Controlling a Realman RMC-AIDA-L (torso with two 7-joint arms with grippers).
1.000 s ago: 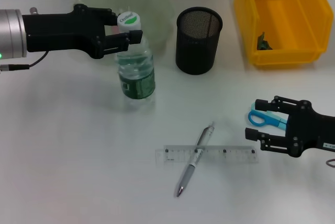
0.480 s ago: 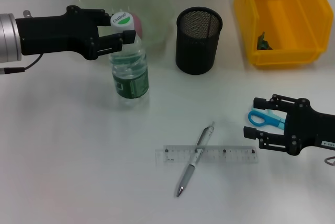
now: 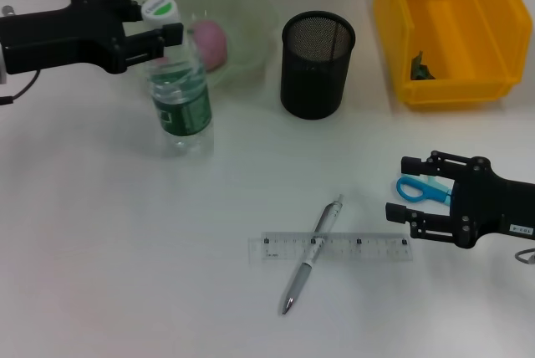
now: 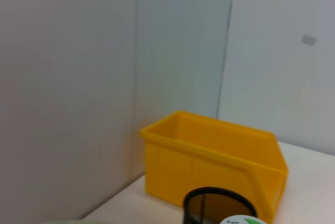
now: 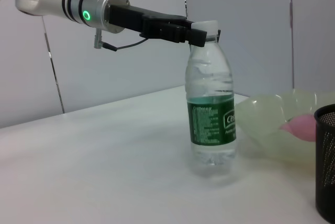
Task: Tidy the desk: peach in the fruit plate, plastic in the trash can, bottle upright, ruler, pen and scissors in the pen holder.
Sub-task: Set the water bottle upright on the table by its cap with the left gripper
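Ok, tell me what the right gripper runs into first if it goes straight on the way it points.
The right gripper points toward the robot's left, low over the table. The ruler and the pen lying across it are closest ahead, though the fingers might pass just behind them; height is unclear.

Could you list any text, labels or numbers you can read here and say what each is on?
Bottle cap: green print, too blurred to read.
Bottle label: white lettering on green, too small to read.
Ruler: dark marks only, no numbers readable.
Right gripper: small white sticker, unreadable.
Left gripper, shut on the bottle neck: no text.
Nothing can be read with certainty.
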